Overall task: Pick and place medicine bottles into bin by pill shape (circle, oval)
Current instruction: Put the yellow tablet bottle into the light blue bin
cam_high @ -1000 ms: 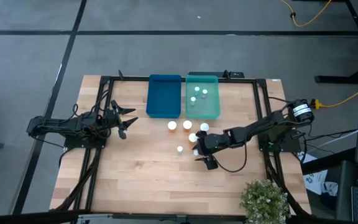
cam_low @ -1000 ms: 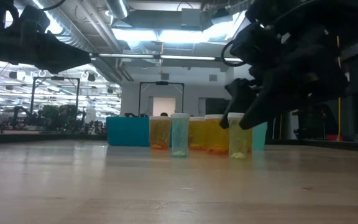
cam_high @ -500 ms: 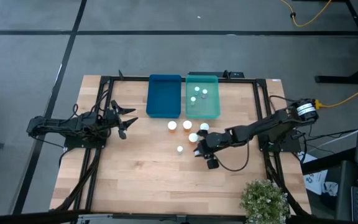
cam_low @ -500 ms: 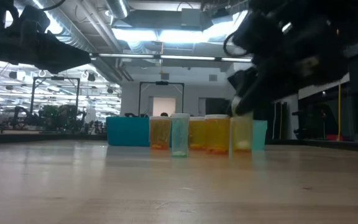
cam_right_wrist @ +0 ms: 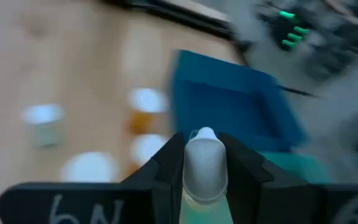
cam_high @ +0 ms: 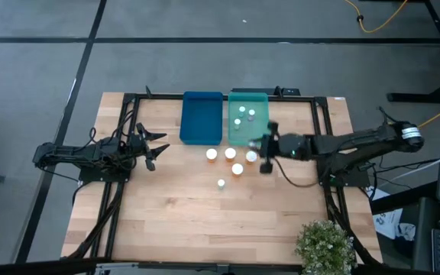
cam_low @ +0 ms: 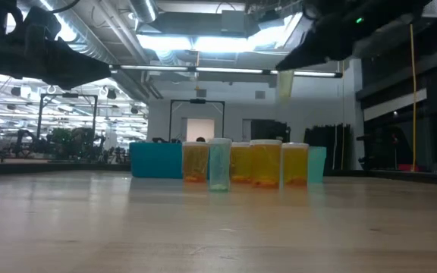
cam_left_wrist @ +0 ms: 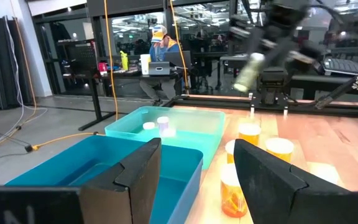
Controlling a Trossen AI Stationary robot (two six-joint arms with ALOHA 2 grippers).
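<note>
My right gripper (cam_high: 264, 147) is shut on a small pale medicine bottle (cam_low: 285, 85), high above the table by the near edge of the teal bin (cam_high: 260, 140). It also shows in the left wrist view (cam_left_wrist: 248, 70). Several white-capped bottles stand on the table: amber ones (cam_high: 211, 155) (cam_high: 230, 153) (cam_high: 237, 169) (cam_high: 251, 156) and a small pale one (cam_high: 221, 182). Three bottles (cam_high: 241, 110) (cam_high: 251, 114) (cam_high: 237, 122) lie in the teal bin. My left gripper (cam_left_wrist: 194, 168) is open and empty at the table's left side (cam_high: 150, 147). My right gripper pinches the pale bottle's body (cam_right_wrist: 205, 177) between its two fingers (cam_right_wrist: 169, 168), one on each side. The bottle's rounded end (cam_right_wrist: 204, 142) sticks out past the fingertips. The bottle is lifted clear of the table and hangs tilted below the gripper.
A dark blue bin (cam_high: 202, 117) stands left of the teal bin at the table's far side. A black frame (cam_high: 128, 122) runs along the table's edges. A potted plant (cam_high: 323, 244) sits at the near right corner. A person sits in the room beyond (cam_left_wrist: 161, 46).
My right gripper has taken the small pale bottle from the table near the amber bottles, lifted it clear and carried it up and toward the far edge, to the teal bin's near edge. The other bottles have stayed where they were.
</note>
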